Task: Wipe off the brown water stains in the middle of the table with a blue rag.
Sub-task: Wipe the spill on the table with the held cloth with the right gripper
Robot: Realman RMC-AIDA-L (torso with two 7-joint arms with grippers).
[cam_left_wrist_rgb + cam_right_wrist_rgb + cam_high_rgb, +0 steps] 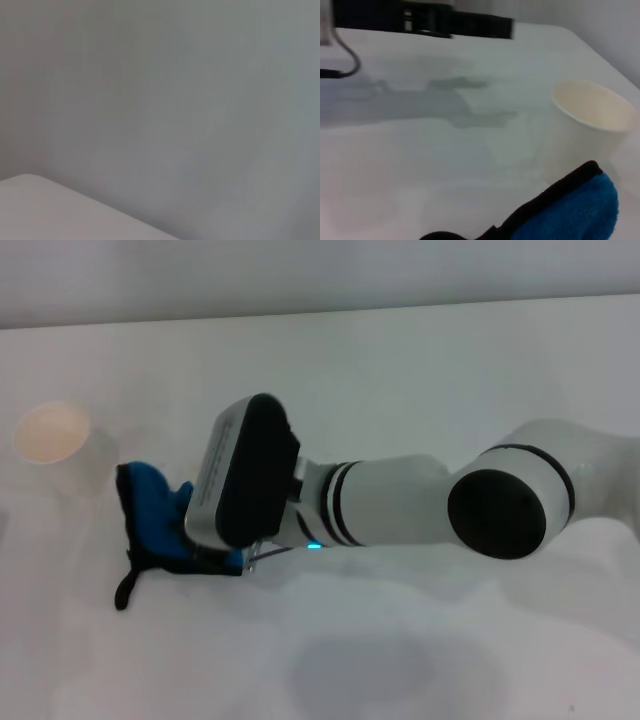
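The right end effector (pixel 225 558) is reaching across the worktop (pixel 420 370) toward its left side, lying low over the blue rag (pixel 155 515). Its fingers are hidden beneath the black and grey wrist housing, so whether they are gripping the cloth cannot be told. One rag is in view, crumpled against the surface, its black trim and short loop tail trailing off toward the near side. In the right wrist view the rag's blue pile and black edge (pixel 570 210) are sitting just beside a single white paper cup (pixel 590 125), which is standing upright and showing its cream inside; the head view puts that cup (pixel 55 440) left of the rag and slightly farther back. No brown water stains can be made out; only greyish shadowing is crossing the surface in the right wrist view.

The far edge of the worktop is running along the wall, and wide open room is lying behind and in front of the arm. The left end effector is appearing at the upper left of the right wrist view; its wrist camera is showing only a worktop corner (pixel 45 210) against a grey wall (pixel 175 90).
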